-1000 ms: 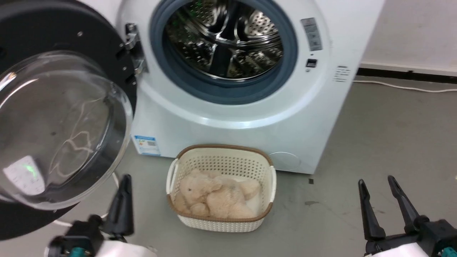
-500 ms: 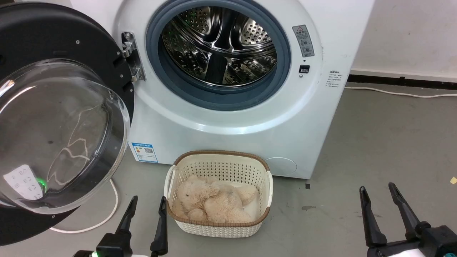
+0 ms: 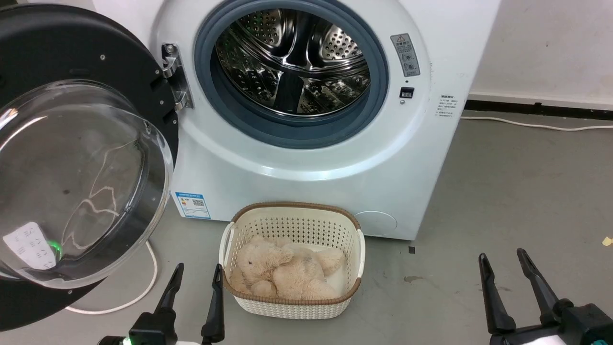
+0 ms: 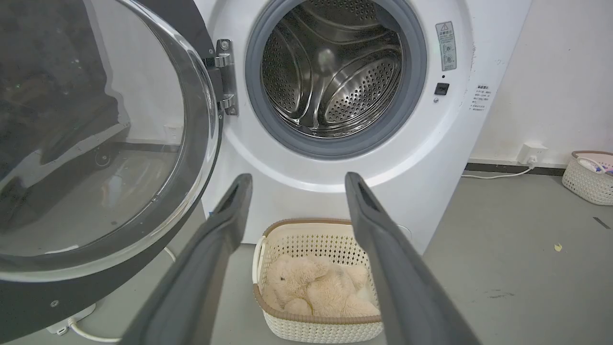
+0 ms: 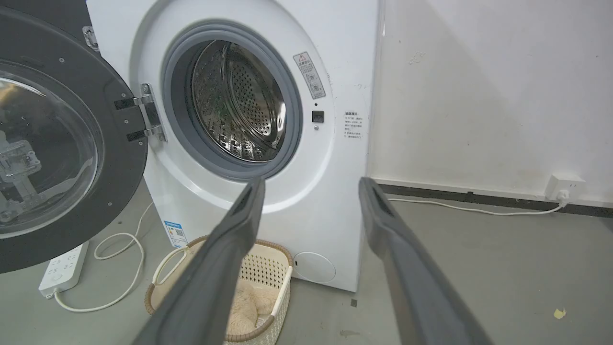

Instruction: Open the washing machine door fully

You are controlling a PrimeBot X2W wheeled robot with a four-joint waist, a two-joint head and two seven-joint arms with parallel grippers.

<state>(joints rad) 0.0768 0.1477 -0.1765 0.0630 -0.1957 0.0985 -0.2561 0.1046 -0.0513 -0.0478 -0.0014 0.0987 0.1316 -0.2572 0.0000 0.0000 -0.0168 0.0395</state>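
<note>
The white washing machine (image 3: 306, 158) stands ahead with its steel drum (image 3: 292, 60) exposed. Its round black washing machine door (image 3: 81, 158), with a bulging clear glass centre, is swung wide out to the left on its metal hinge (image 3: 173, 76); the door (image 4: 96, 143) and door (image 5: 52, 143) show the same. My left gripper (image 3: 197, 273) is open at the lower left, below the door and apart from it, holding nothing. At the lower right my right gripper (image 3: 502, 256) also stands open and empty. Both wrist views show spread fingers (image 4: 225, 225) and fingers (image 5: 244, 215).
A cream woven basket (image 3: 293, 261) with a beige plush toy (image 3: 285, 270) sits on the grey floor before the machine. A white cable (image 3: 143, 282) and power strip (image 5: 62, 268) lie under the door. Another basket (image 4: 589, 175) stands by the right wall.
The left gripper went from shut to open and shifted right, below the door. The head camera tilted slightly, so the whole picture shifted. The door stays wide open.
</note>
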